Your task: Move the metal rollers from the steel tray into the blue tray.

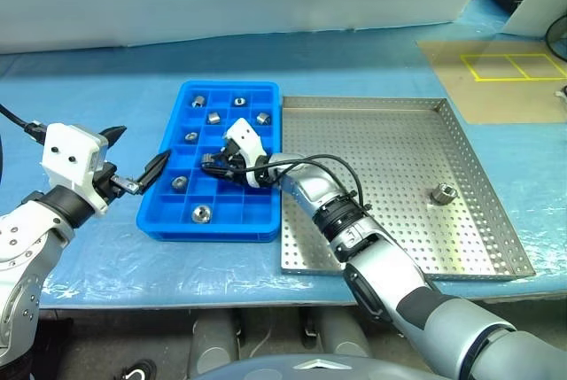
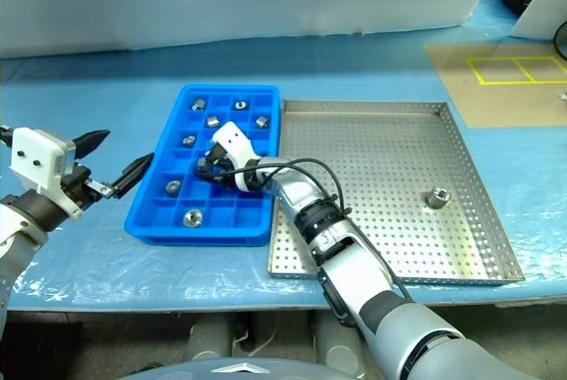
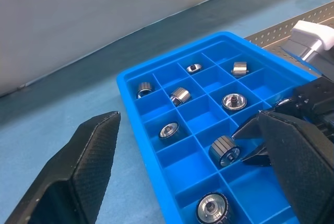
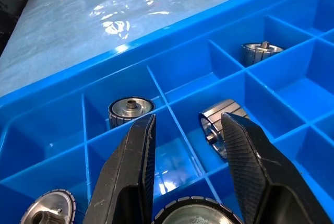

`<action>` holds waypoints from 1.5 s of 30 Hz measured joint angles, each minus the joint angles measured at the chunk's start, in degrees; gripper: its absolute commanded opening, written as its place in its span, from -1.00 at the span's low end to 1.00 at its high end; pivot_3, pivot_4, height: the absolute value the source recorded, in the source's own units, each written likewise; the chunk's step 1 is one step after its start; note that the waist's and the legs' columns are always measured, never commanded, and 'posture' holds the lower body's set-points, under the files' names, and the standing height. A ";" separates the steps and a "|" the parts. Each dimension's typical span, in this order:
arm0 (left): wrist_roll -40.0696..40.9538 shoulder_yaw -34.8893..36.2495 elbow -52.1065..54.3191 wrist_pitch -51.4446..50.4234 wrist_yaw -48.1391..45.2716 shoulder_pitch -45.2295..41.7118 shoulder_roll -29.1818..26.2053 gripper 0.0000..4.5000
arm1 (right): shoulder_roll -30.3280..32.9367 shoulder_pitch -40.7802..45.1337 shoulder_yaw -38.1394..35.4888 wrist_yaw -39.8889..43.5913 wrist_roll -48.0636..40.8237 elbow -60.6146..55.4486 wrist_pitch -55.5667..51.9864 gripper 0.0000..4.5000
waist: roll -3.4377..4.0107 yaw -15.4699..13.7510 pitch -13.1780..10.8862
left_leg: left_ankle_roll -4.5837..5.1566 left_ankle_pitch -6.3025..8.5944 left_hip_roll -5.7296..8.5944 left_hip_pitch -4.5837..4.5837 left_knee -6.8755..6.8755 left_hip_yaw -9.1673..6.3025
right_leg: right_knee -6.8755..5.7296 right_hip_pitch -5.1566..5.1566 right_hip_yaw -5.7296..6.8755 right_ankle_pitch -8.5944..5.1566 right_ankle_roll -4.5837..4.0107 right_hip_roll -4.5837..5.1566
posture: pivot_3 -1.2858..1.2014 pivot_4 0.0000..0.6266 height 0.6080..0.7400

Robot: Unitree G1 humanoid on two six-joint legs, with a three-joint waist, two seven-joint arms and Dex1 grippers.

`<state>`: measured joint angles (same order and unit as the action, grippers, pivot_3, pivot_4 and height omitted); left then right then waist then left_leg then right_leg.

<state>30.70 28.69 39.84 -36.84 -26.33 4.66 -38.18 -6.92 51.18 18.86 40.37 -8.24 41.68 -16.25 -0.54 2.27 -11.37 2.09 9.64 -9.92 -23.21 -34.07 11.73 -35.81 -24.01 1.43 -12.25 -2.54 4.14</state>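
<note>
the right gripper [image 1: 213,166] hangs over the middle of the blue tray [image 1: 168,221], its fingers clenched on a metal roller [image 4: 190,214]. several more rollers sit in separate compartments there – one [image 1: 443,192] remains on the steel tray [image 1: 496,221], toward its right side. the left gripper [image 1: 135,160] hovers just left of the blue tray, jaws spread and empty.

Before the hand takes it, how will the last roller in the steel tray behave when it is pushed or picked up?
The roller looks like solid shiny metal, so probably rigid, heavy for its size and slippery. It seems to lie on its curved side on the steel tray, so a push would likely roll it.
</note>
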 measured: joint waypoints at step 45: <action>-9.53 -16.37 -6.67 20.77 -9.38 -5.21 2.06 0.98 | -0.04 9.39 -26.23 2.07 -31.89 -16.37 -44.29 0.53 | 0.02 -0.10 -0.02 | -0.45 -0.27 -0.16 0.01 0.15 0.06 | 0.04 -0.08 -0.02 0.05 -0.09 -0.20 | -0.23 -0.52 1.00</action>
<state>21.17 12.32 33.18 -16.07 -35.71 -0.55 -36.12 -6.96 60.57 -7.37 42.44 -40.13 25.31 -60.55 -0.51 2.18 -11.39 1.64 9.38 -10.08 -23.20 -33.92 11.78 -35.77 -24.10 1.40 -12.20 -2.64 3.94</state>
